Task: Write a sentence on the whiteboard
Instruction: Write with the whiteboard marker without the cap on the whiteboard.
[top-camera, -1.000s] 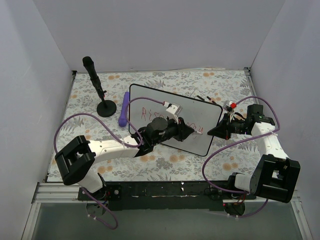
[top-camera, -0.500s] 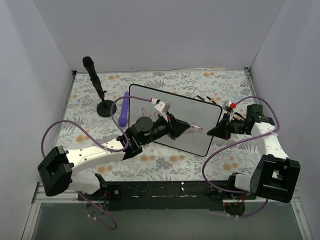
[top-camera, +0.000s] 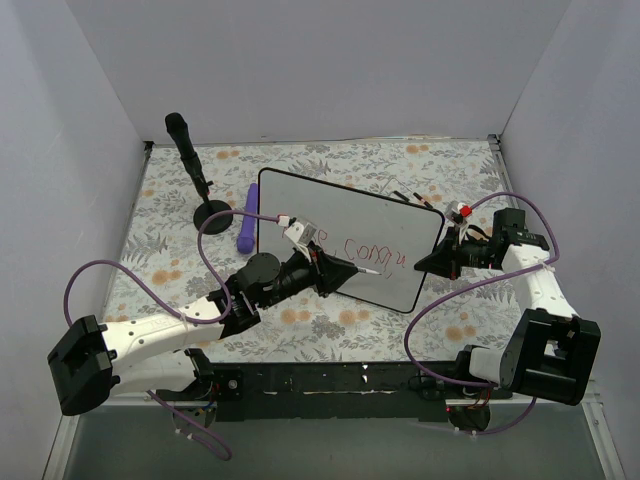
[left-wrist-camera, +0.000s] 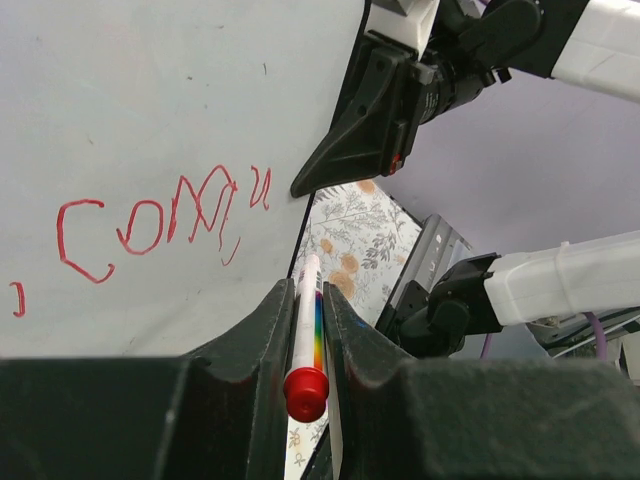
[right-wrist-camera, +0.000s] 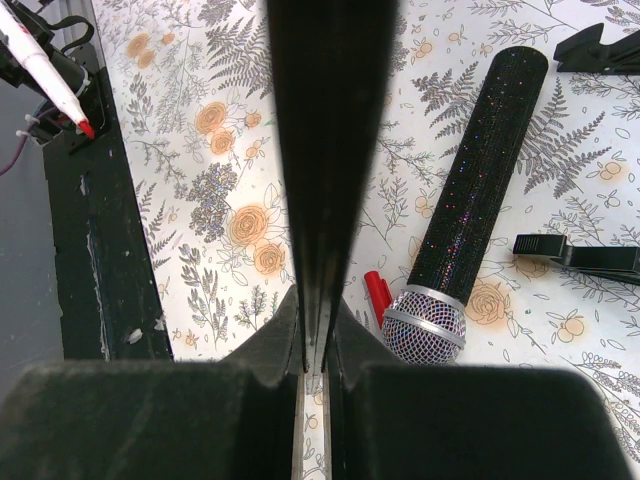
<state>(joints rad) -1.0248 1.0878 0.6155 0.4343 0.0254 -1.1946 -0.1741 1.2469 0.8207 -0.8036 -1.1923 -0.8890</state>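
Note:
The whiteboard (top-camera: 340, 215) stands tilted on the floral table. My right gripper (top-camera: 432, 262) is shut on its right edge, and in the right wrist view (right-wrist-camera: 317, 365) the board (right-wrist-camera: 330, 130) runs edge-on between the fingers. The sentence (top-camera: 370, 248) shows red letters reading about "Conqu"; they also show in the left wrist view (left-wrist-camera: 150, 225) on the board (left-wrist-camera: 150, 90). My left gripper (top-camera: 345, 270) is shut on a white marker (left-wrist-camera: 306, 320) with a rainbow stripe and red end. The marker's tip points at the board's lower right, by its edge. The arm hides the sentence's first word.
A black microphone on a round stand (top-camera: 195, 180) and a purple object (top-camera: 246, 218) lie left of the board. Behind the board lie a sparkly black microphone (right-wrist-camera: 470, 200), a red cap (right-wrist-camera: 377, 295) and black clips (right-wrist-camera: 580, 255). The black frame rail (right-wrist-camera: 110, 250) runs along the near edge.
My left arm has drawn back toward the left and the near edge with the marker, uncovering the letters "Conqu". The right gripper and the board have not moved.

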